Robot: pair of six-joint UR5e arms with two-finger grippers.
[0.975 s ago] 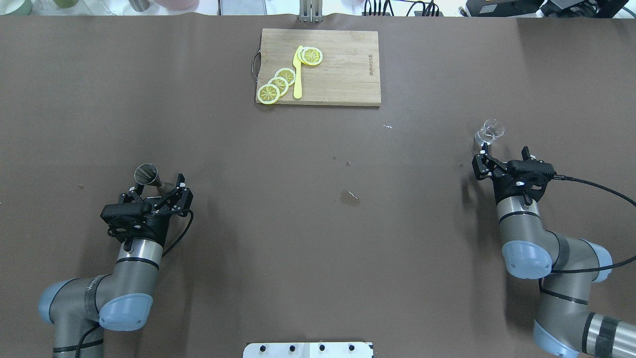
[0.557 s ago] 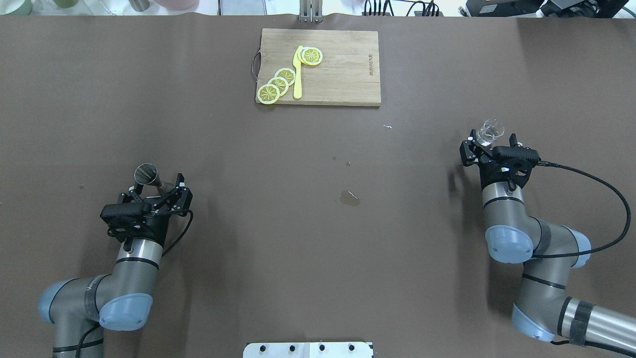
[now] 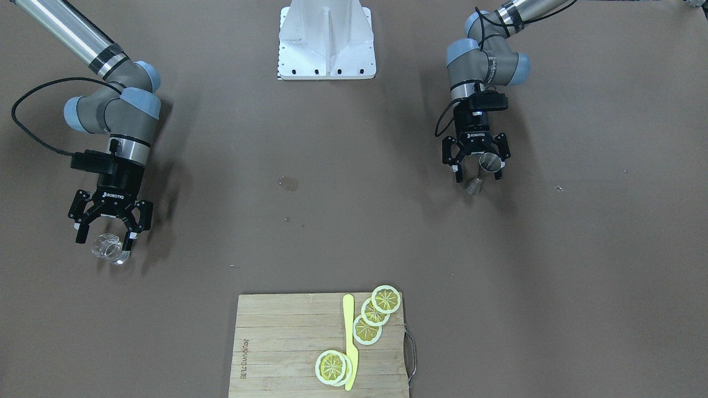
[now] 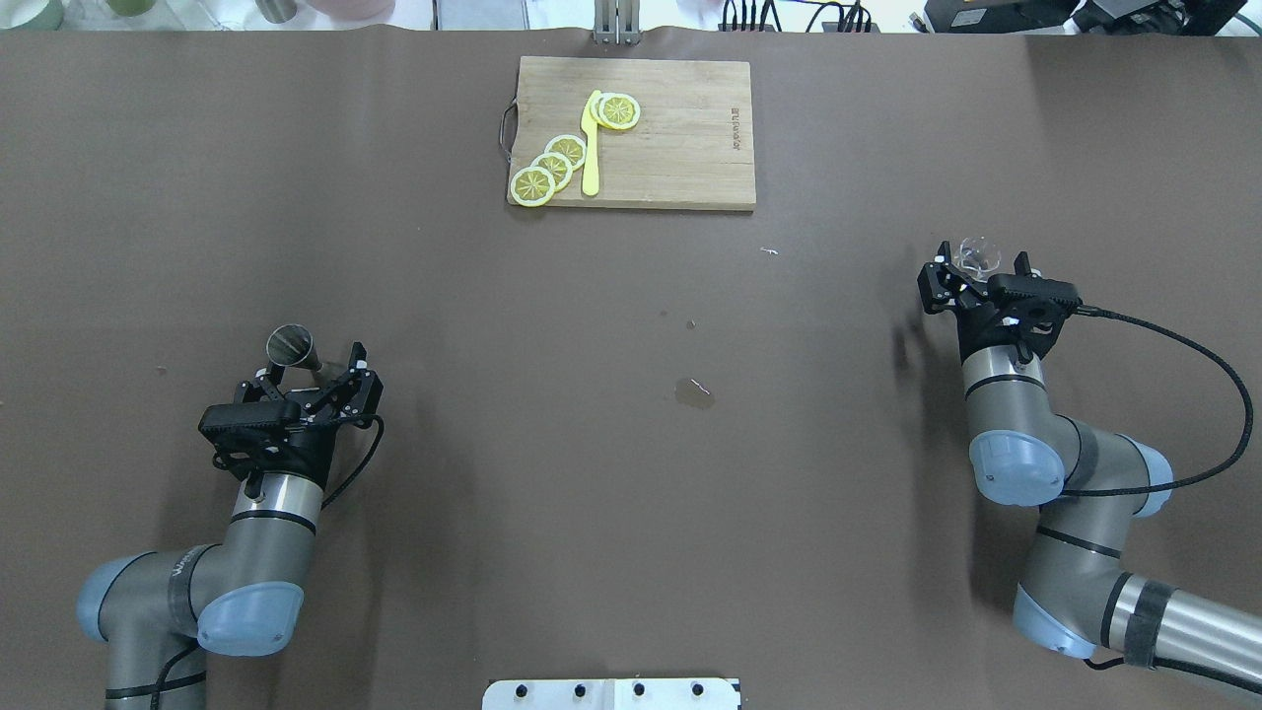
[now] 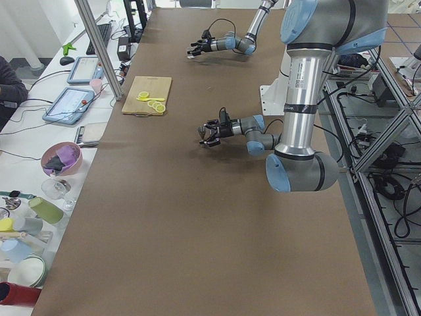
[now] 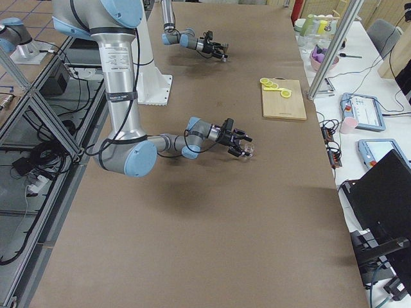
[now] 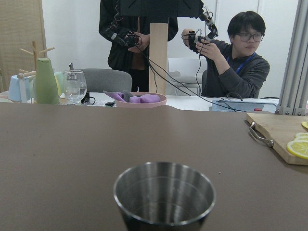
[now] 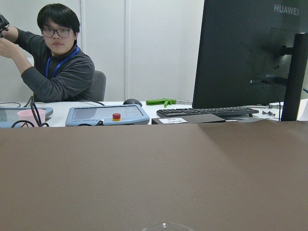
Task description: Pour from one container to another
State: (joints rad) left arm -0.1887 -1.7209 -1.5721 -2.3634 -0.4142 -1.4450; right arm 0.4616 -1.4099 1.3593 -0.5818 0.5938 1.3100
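Note:
The clear glass cup stands at the right of the table, also seen as glass cup. My right gripper is open, its fingertips on either side of the cup; only the rim shows in the right wrist view. The steel hourglass jigger stands upright at the left, also seen as jigger. My left gripper is open with its fingers around the jigger. The jigger's open top fills the lower left wrist view.
A wooden cutting board with lemon slices and a yellow knife lies at the far middle. A small wet spot marks the table's middle. The white base plate sits between the arms.
My right arm has moved forward, bringing its open fingers from short of the glass cup to either side of it. The left arm and jigger have not moved.

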